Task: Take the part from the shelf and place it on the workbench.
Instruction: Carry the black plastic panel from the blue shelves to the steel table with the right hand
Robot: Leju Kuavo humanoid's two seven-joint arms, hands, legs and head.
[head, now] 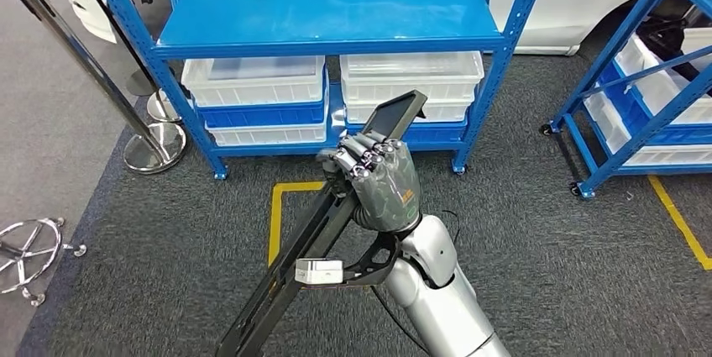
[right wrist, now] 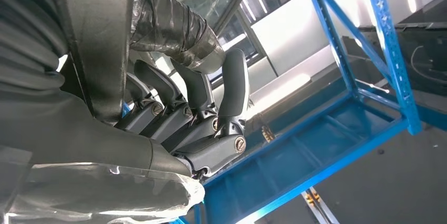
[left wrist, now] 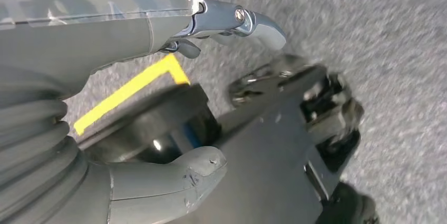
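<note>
While the right hand (head: 379,182) grips the long black stiff metal part (head: 323,231) near its upper end, you should expect end-swing; left hand (left wrist: 158,182) state: cannot tell.

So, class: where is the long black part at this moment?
In the head view the long black part is gripped in the right robot hand, slanting from lower centre up toward the blue shelf, above the grey carpet beside the yellow floor line.
</note>
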